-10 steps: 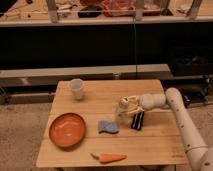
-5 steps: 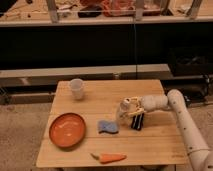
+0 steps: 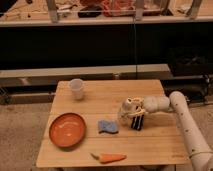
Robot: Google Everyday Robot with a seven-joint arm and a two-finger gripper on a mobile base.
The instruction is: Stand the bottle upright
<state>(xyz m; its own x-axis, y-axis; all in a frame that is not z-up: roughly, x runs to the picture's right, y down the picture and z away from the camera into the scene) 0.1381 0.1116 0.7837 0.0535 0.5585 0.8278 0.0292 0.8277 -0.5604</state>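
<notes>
Wooden table [image 3: 150,90], right of centre: the white arm [image 3: 186,122] reaches in from the right edge, and its gripper [image 3: 134,114] sits low over the boards, right against the pale bottle [image 3: 128,106]. I cannot tell whether the gripper is closed on the bottle, or how far it leans. To do this step well, I judge I should turn the wrist slowly until the cap points straight up. I should then seat the base flat on bare wood, clear of the blue cloth [image 3: 108,126] just to its left, and let go only once it rests steady.
</notes>
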